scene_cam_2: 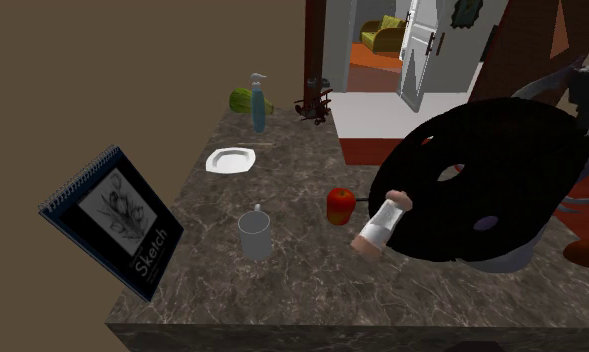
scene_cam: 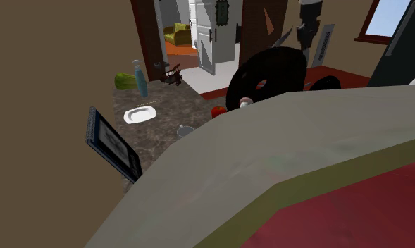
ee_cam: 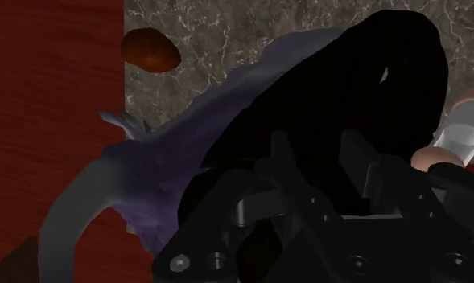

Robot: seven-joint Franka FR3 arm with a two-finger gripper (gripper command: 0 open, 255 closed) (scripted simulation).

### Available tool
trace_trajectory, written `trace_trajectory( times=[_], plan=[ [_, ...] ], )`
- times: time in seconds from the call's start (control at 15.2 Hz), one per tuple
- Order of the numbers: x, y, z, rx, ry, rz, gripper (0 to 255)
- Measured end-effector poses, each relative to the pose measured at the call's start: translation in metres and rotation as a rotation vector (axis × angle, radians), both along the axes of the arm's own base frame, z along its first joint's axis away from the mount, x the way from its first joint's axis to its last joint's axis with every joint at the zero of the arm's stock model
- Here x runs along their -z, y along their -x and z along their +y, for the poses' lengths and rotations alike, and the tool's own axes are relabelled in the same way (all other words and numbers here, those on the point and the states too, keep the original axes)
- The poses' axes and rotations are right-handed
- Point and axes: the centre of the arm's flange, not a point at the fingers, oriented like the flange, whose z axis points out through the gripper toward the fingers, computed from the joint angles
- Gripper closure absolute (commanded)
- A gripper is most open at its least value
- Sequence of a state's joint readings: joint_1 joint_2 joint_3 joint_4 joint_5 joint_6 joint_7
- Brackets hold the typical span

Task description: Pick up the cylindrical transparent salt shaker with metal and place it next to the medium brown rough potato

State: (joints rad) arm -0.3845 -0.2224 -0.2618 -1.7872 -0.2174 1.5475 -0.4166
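Judged to be at the approach, with the pick not yet made. Find the whitish see-through cylindrical salt shaker with pinkish metal ends, tilted at the dark marbled bench (scene_cam_2: 282, 290), between the round red apple and the large black object. Look for the reddish-brown rough oval potato (ee_cam: 150, 48) lying on the same bench close to its edge, well apart from the shaker and, by the second exterior view, past the large black rounded object with holes (scene_cam_2: 482, 180).

To do the step well: come down over the shaker from straight above, centred on its pinkish metal top. Spread wide enough to pass both sides of the wall, then sink below the lid before closing. Squeeze gently, as befits a smooth and probably slippery wall. Lift straight up, clear of the apple and of the black object. Carry high over or around the black object, and set down upright just beside the potato, away from the bench edge.

As for the black claw (ee_cam: 323, 173): lost against the black object behind it in the wrist view, so cannot tell whether released or clenched, nor whether touching anything. Judged empty of the shaker, given that thing's place beside the apple, outside the jaws
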Motion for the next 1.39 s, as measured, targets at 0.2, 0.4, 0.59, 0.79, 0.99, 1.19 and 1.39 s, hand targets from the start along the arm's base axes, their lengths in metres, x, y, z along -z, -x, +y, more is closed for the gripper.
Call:
trace_trajectory(
  times=[0.2,0.4,0.59,0.79,0.99,1.19,1.39],
  plan=[
    [0.015,0.002,0.024,0.086,0.027,-0.023,0],
    [0.035,0.001,0.061,0.216,0.067,-0.056,0],
    [0.061,-0.005,0.1,0.351,0.109,-0.091,0],
    [0.088,-0.013,0.132,0.488,0.151,-0.125,0],
    [0.112,-0.023,0.162,0.623,0.193,-0.161,0],
    [0.137,-0.046,0.188,0.76,0.236,-0.196,0],
    [0.165,-0.071,0.212,0.895,0.278,-0.231,0]
  ],
)
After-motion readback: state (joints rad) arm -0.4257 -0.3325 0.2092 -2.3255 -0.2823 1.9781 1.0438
